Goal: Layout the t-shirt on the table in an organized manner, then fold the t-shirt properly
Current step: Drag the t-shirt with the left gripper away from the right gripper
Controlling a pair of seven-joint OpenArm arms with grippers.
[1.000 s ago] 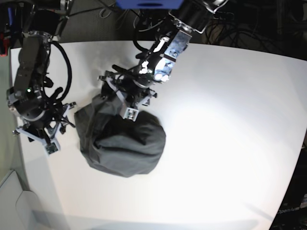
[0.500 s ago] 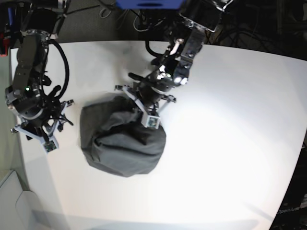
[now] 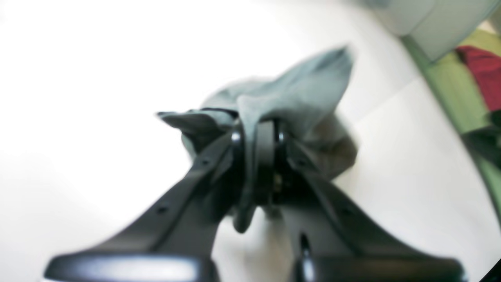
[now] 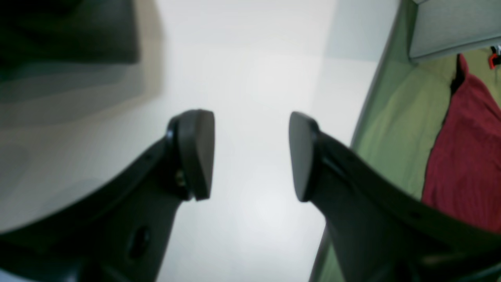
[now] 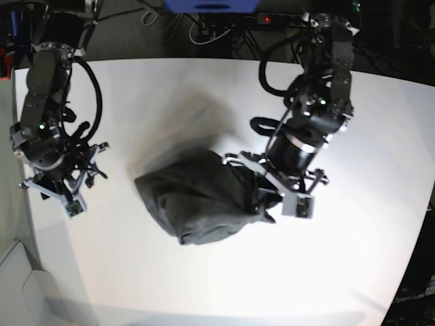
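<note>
Because the t-shirt (image 5: 200, 200) is only a crumpled heap near the middle of the desk (image 5: 380, 136), it must be spread before any folding. The left end effector (image 5: 266, 201) is closed on a fold of cloth at the heap's edge, probably to draw it out flat. The right end effector (image 4: 251, 154) hangs apart over bare desk, jaws wide and empty, maybe waiting for another corner.

bench (image 5: 204, 285): white, smooth top, straight edges | on it: t-shirt (image 5: 197, 204), dark grey, bunched in a heap, mid-bench, slightly toward the left edge | one end of the cloth lifted off the surface | rest of top bare
</note>
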